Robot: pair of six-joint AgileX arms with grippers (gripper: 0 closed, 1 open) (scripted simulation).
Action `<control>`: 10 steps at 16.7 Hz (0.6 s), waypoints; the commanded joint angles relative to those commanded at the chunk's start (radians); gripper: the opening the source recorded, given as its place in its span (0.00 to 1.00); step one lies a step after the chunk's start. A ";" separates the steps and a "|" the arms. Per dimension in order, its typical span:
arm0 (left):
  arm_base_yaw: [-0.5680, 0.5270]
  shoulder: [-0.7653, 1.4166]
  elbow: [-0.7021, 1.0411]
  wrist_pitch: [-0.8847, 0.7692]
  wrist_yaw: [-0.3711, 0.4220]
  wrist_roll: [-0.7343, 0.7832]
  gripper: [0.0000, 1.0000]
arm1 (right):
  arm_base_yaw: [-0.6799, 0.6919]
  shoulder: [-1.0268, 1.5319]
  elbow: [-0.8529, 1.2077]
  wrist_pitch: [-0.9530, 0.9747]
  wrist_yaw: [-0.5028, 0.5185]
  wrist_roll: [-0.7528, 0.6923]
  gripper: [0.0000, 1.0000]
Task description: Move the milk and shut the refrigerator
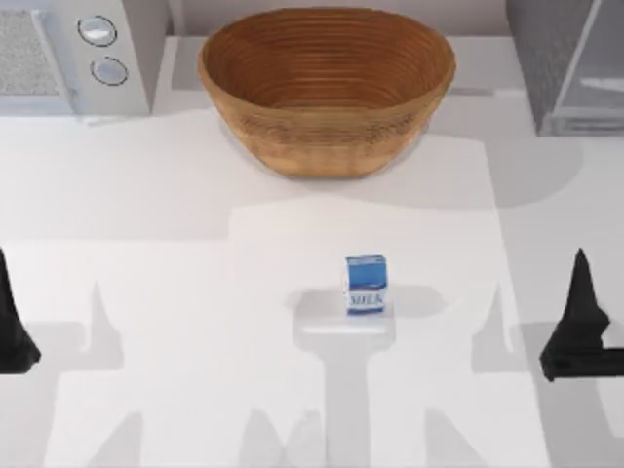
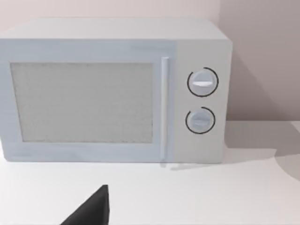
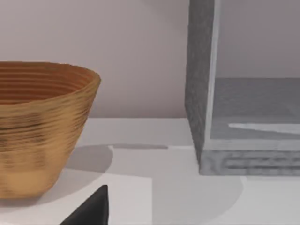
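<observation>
Your milk (image 1: 366, 284) stands upright on the white table (image 1: 195, 244), out in the open near the middle, well apart from everything else. Its blue top faces up and the lettered white face looks toward the near edge.

Behind it, at the back of the table, you have the basket (image 1: 327, 88), a wide woven bowl; what you can see of its inside holds nothing. The fridge (image 1: 570, 63) sits at the back right corner, just beside the basket, its pale door panel swung out, and the right wrist view looks into a bare grey compartment. At the back left stands the microwave (image 1: 73, 54), door closed.

Your left gripper (image 1: 12, 327) hangs at the table's left edge and your right gripper (image 1: 582, 327) at the right edge, both well clear of the milk. You cannot tell whether either claw is apart or together.
</observation>
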 joint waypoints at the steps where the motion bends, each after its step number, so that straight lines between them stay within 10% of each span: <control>1: 0.000 0.000 0.000 0.000 0.000 0.000 1.00 | 0.000 0.000 0.000 0.000 0.000 0.000 1.00; 10: 0.000 0.000 0.000 0.000 0.000 0.000 1.00 | 0.027 0.192 0.081 0.134 0.005 0.003 1.00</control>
